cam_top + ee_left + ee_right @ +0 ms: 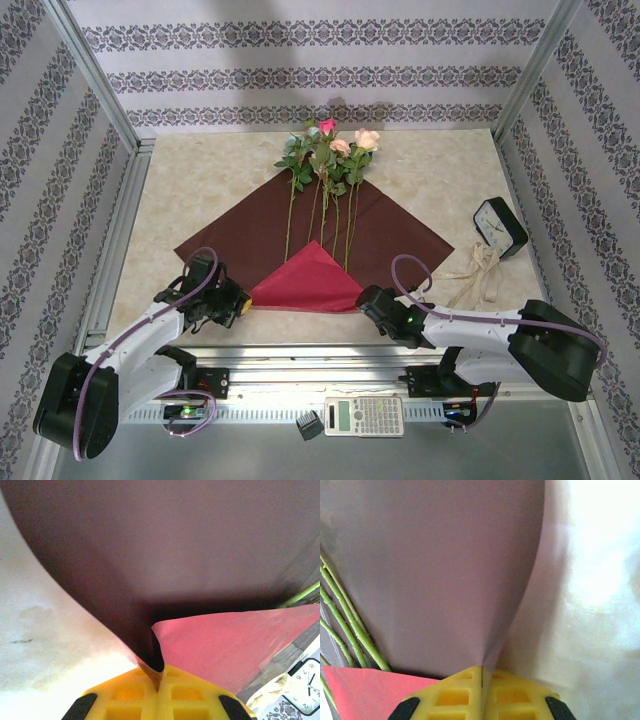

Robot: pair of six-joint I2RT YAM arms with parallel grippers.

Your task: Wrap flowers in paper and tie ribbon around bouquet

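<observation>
Patterned walls (300,70) enclose a beige marble table (200,170); left gripper (236,304) and right gripper (367,300) each clamp tight on the paper (240,235).

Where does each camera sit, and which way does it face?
Top external: above, behind the robot, looking down at both arms, the paper and the flowers.
Left wrist: on the left arm, facing along the left gripper, shut on the paper.
Right wrist: likewise along the right gripper; stems at left.
Wrist views share the folded red corner.

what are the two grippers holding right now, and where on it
Both hold the paper: the left gripper pinches the left end of its folded near edge, the right gripper the right end.
</observation>
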